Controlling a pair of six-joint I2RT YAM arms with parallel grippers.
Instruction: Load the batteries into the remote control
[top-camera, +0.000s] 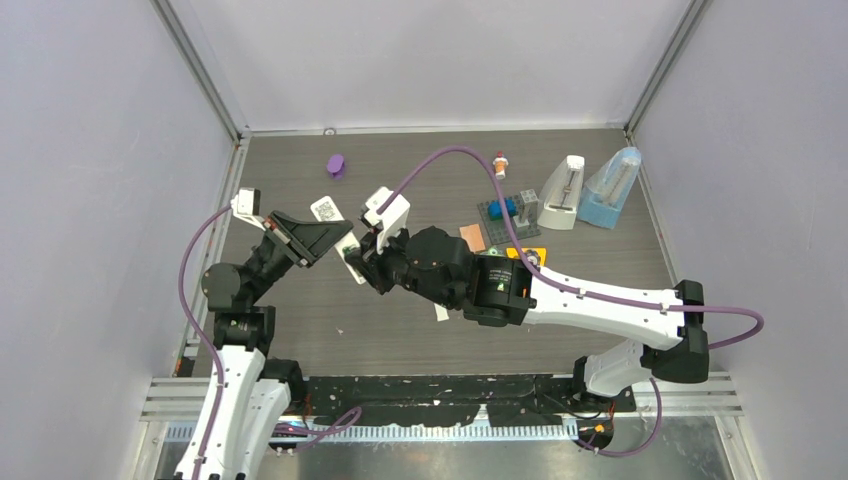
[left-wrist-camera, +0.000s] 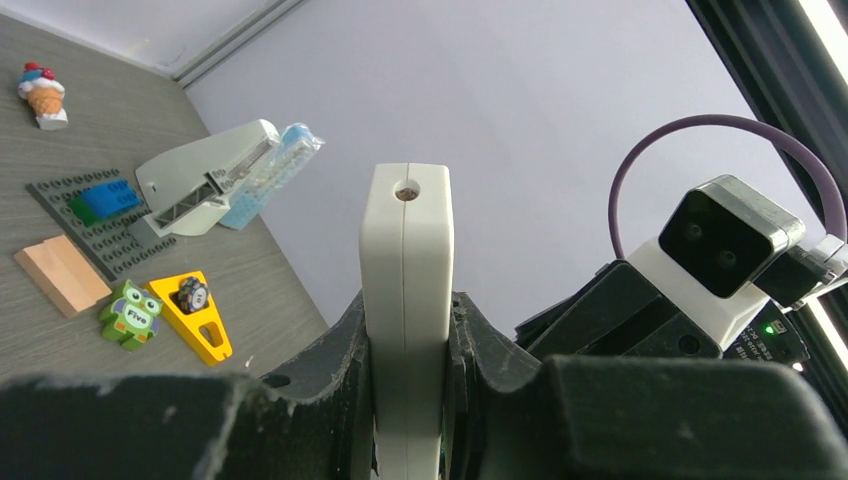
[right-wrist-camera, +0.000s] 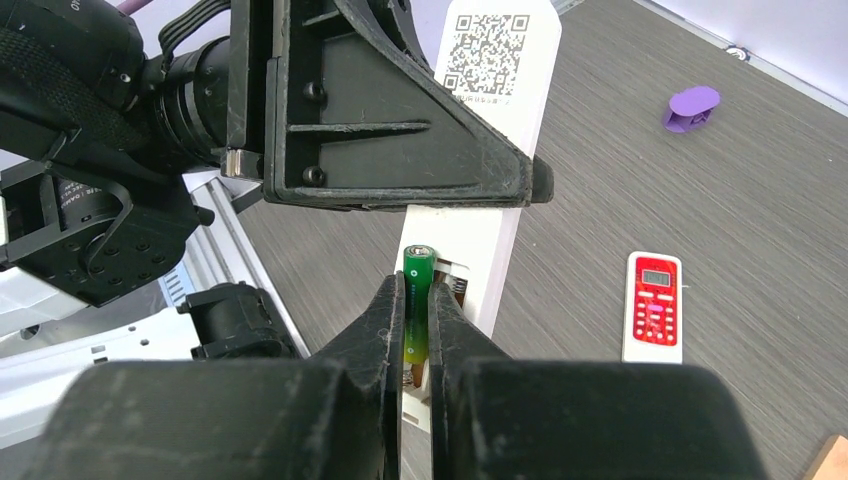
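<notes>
Green battery (right-wrist-camera: 418, 285) pinched between right fingers (right-wrist-camera: 385, 335); beside white remote (right-wrist-camera: 488, 245)

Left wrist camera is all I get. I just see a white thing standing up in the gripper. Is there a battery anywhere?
Observer: Yes. The right gripper is shut on a green battery, right at the open battery slot of the white remote.
Operator: Is it all the way in?
Observer: I can't tell. The gripper holds it against the slot, and its top end pokes out above the gripper.
Operator: Anything else I can't see?
Observer: A small remote with red buttons lies flat on the table, off to one side.
</notes>
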